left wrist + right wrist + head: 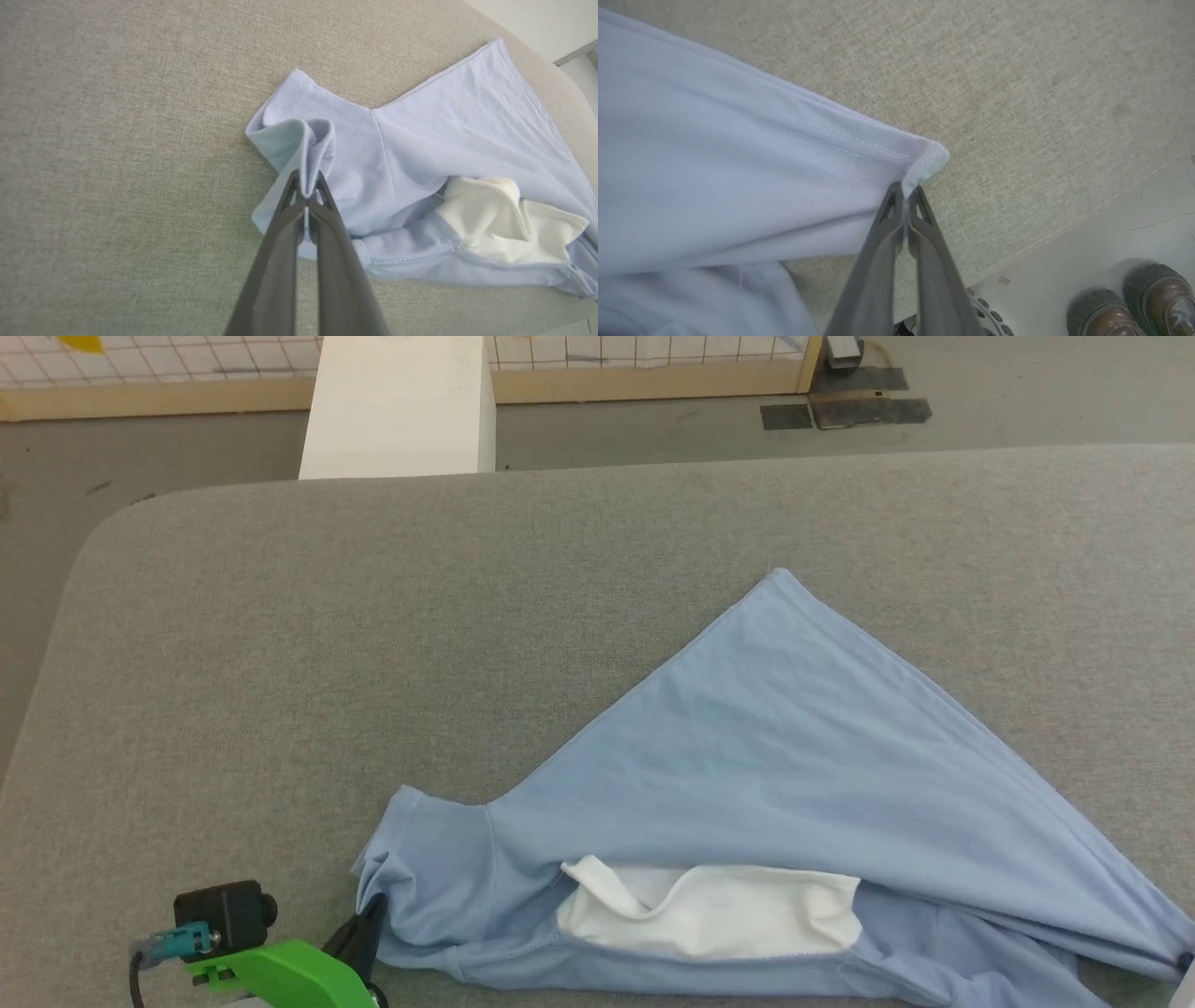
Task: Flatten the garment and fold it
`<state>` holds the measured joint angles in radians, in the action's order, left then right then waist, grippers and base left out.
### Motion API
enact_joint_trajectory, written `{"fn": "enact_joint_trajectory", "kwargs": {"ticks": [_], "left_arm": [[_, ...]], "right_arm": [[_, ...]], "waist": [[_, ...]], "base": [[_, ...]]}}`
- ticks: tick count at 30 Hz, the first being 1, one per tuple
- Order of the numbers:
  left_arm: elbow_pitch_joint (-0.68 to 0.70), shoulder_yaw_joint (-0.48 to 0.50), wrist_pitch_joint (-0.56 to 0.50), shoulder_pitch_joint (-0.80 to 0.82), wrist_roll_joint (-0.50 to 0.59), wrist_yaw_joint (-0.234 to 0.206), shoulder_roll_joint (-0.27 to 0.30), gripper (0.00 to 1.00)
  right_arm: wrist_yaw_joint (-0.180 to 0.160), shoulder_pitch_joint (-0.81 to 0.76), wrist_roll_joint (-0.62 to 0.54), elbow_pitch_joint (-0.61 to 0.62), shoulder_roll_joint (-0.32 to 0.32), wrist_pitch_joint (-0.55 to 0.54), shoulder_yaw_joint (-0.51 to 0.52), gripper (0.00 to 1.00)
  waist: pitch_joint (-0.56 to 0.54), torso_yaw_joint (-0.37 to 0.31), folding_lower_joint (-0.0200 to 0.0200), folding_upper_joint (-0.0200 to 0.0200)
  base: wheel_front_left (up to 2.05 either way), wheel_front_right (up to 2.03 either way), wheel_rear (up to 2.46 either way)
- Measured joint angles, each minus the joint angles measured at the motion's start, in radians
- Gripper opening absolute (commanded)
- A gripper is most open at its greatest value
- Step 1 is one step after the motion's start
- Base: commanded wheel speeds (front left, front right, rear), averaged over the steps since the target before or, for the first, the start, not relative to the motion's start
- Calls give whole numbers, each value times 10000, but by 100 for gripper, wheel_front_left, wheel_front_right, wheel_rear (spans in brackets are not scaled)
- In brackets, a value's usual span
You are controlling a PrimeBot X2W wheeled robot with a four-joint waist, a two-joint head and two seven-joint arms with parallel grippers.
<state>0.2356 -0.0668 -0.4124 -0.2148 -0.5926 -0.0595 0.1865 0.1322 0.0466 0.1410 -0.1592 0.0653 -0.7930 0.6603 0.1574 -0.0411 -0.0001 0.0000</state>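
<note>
Dark fingers of the left claw (pixel 306 189) are clamped on a bunched sleeve fold of the light blue soft-fabric T-shirt (pixel 775 747), and the right claw (pixel 906 191) pinches a stitched hem corner. Gripping both ends probably lets the cloth be drawn taut. The shirt lies in a rough, creased triangle, its white inner panel (pixel 738 915) exposed, on the near right part of the grey fabric-covered counter (pixel 373 616).

We observe the garment (pixel 794 737), a light blue short-sleeved T-shirt, lying in a rough triangle on the grey fabric desk (pixel 373 616), with one corner pointing to the far side. A white inner panel (pixel 738 910) is exposed along its near edge. The sleeve (pixel 429 859) at its left end is bunched and creased.
</note>
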Motion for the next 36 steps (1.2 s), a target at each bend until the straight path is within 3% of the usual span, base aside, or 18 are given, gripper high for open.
{"fn": "enact_joint_trajectory", "kwargs": {"ticks": [6,13,17,21,26,36], "left_arm": [[-2,-59,-44,5,-15,-29,27,0],[-17,-173,-29,26,-50,-25,17,0],[-71,-240,63,132,-63,-2,-23,0],[-211,-347,180,363,-73,73,-88,0],[-399,-464,286,688,-77,165,-211,0],[-761,-738,550,1172,-88,349,-355,0]], "right_arm": [[-2,10,151,803,128,1377,-616,100],[-2,1201,953,1139,961,4673,-2999,100],[-2,2233,1083,754,1446,6345,-4552,100],[-2,3491,1129,-380,1791,7141,-5885,100],[-2,5057,1398,-2445,1996,6694,-7279,100],[-2,7565,1607,-5626,2079,3981,-7843,100]], "waist": [[-69,92,0,0],[51,425,0,0],[244,641,0,0],[540,854,0,0],[943,1194,0,0],[1743,1909,0,0]], "base": [[0,0,0],[0,0,0],[0,0,0],[0,0,0],[0,0,0],[0,0,0]]}}
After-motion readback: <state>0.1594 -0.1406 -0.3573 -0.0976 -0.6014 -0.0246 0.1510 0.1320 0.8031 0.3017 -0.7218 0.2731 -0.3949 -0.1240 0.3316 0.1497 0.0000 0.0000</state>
